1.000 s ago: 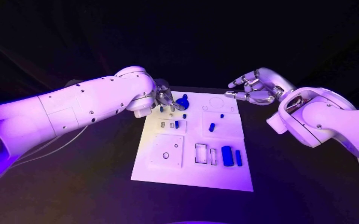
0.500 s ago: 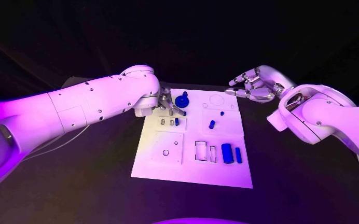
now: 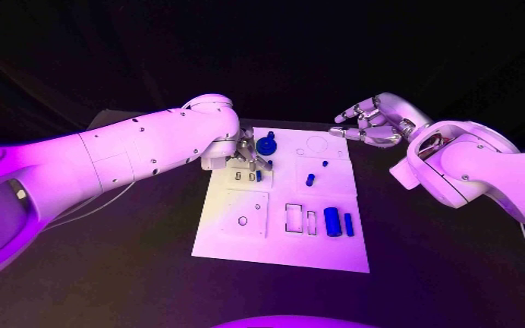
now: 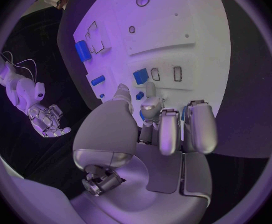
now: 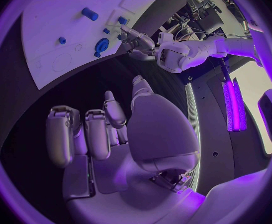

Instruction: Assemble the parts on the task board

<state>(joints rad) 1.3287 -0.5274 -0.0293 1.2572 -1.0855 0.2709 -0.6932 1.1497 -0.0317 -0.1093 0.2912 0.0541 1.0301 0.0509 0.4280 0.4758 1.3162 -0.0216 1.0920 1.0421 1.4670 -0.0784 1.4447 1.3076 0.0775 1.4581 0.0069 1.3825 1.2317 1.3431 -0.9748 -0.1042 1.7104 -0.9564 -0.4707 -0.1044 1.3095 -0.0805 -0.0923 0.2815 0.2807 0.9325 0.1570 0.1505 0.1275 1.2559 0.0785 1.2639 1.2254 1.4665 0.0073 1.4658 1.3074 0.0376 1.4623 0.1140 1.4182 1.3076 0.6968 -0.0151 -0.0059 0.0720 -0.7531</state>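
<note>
The white task board point(image 3: 279, 248) lies in the middle of the black table. A round blue part point(image 3: 266, 146) sits near its far left corner, also seen as the round blue part point(image 5: 101, 46). My left hand point(image 3: 246, 157) hovers right beside it, fingers stretched over the small slots, nothing held; in the wrist view my left hand point(image 4: 167, 129) partly hides blue behind its fingers. A small blue block point(image 4: 140, 76) stands in a slot. A blue cylinder point(image 3: 331, 222) and a blue bar point(image 3: 349, 224) lie near the right edge. My right hand point(image 3: 372, 127) hangs open beyond the far right corner.
Two more small blue parts point(image 3: 309, 181) point(image 3: 324, 164) sit mid-board. Empty rectangular cut-outs point(image 3: 293, 220) and a round hole point(image 3: 242, 219) mark the near half. Black table surface point(image 3: 131, 267) surrounds the board on all sides.
My left arm has swung further in over the table, and its hand has slid slightly off the round blue part toward the small slots. The right hand has barely moved.
</note>
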